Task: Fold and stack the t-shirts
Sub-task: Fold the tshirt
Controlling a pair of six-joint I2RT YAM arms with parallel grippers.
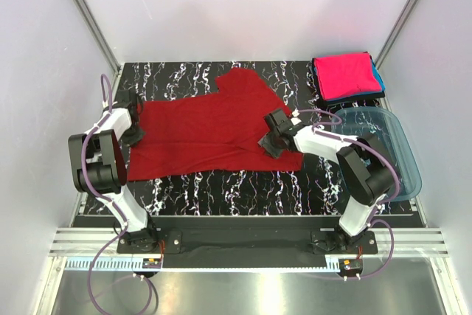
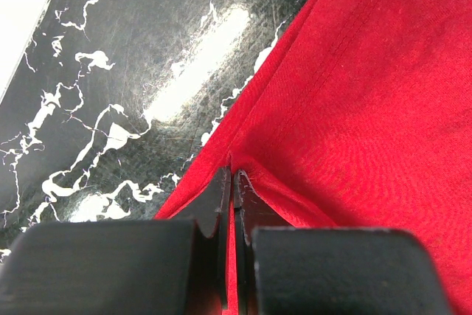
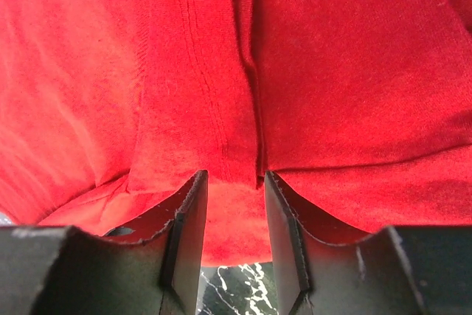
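Left side: the left gripper is resting at the left edge of the dark red t-shirt. In the left wrist view its fingers are pressing tightly together and pinching the hem of the red cloth, which is rising in a small ridge at the fingertips. Bare black marbled worktop is showing just beside that edge.

Centre: the red t-shirt is lying spread open across the middle of the worktop, one sleeve pointing toward the far side.

Right of centre: the right gripper is sitting over the right part of the red t-shirt. Its fingers are standing apart, straddling a stitched fold of the red cloth. The cloth is lying loose in the gap and a strip of worktop is showing through between them.

Far right: a folded pink t-shirt is lying at the far right corner on top of a teal-blue t-shirt, of which only the edge is showing. A translucent blue tub is standing near them at the right edge.
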